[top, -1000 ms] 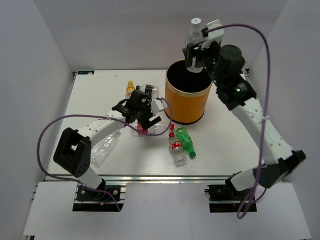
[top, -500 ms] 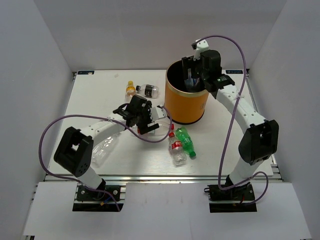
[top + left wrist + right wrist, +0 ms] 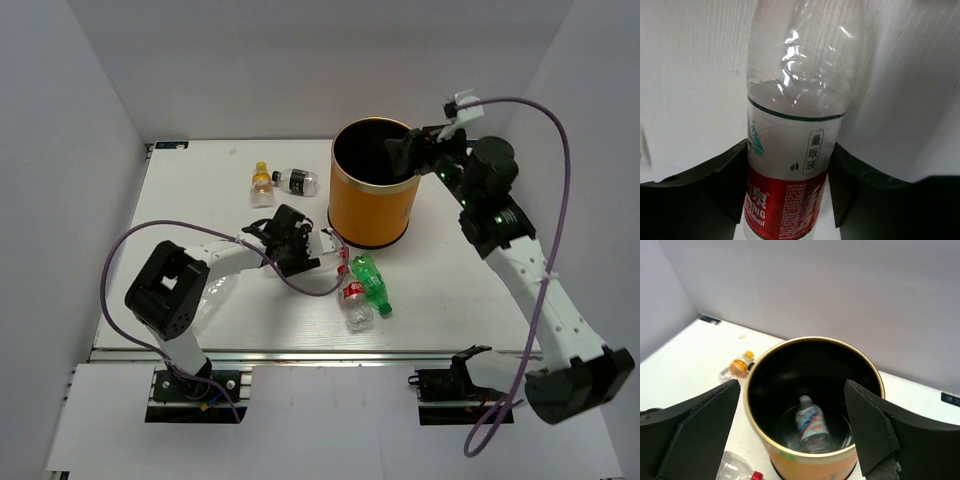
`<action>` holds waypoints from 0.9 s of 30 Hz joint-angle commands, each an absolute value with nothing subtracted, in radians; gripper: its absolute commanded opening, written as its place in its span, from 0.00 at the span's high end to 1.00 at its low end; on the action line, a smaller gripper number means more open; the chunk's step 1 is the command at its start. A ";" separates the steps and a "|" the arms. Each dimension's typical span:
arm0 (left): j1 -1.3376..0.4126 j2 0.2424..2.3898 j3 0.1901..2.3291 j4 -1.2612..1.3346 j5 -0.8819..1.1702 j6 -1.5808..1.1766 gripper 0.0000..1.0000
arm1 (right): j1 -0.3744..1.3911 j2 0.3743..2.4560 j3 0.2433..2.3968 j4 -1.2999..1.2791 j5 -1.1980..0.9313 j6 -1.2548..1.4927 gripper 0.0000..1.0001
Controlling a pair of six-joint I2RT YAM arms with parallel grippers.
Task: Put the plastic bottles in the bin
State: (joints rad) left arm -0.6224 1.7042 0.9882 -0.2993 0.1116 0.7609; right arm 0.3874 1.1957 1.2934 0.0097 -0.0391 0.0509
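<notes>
A clear bottle with a red label (image 3: 790,165) lies on the white table, and my left gripper (image 3: 790,150) is closing around its body, a pad at each side. From above, that gripper (image 3: 300,247) sits left of the orange bin (image 3: 372,205), the bottle's clear end (image 3: 323,243) poking out beside it. My right gripper (image 3: 792,385) hangs open and empty over the bin (image 3: 805,467); seen from above it (image 3: 408,150) is at the rim's right side. A blue-labelled bottle (image 3: 810,427) lies on the bin's black floor.
An orange-filled bottle (image 3: 261,182) and a dark-labelled one (image 3: 296,181) lie at the back left. A red-labelled bottle (image 3: 352,295) and a green bottle (image 3: 371,282) lie in front of the bin. Another clear bottle (image 3: 205,295) lies under the left arm.
The right gripper let its bottle drop into the bin and drew back to the right, open. The left gripper lowered and began closing on the red-labelled bottle.
</notes>
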 commanded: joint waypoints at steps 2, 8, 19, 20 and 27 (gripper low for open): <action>-0.644 1.695 1.002 -0.314 0.091 0.769 0.48 | 0.388 1.062 1.178 0.051 -0.107 0.097 0.14; -0.644 1.547 0.983 -0.345 0.100 0.715 0.72 | 0.393 0.924 1.007 -0.144 -0.072 0.101 0.77; -0.644 1.135 1.133 -0.311 0.215 0.384 1.00 | 0.434 0.782 0.795 -0.382 -0.046 0.140 0.36; -0.644 1.135 1.162 -0.299 0.227 0.356 1.00 | 0.439 0.772 0.764 -0.376 -0.040 0.143 0.36; -0.653 1.357 1.442 -0.145 0.253 0.098 0.96 | 0.483 0.854 0.736 -0.393 -0.075 0.152 0.26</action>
State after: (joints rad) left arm -0.6468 1.2575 1.3846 -0.2138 0.2279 0.2531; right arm 0.4599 0.8234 0.7475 -0.3943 -0.0589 0.1379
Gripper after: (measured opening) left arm 0.514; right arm 0.733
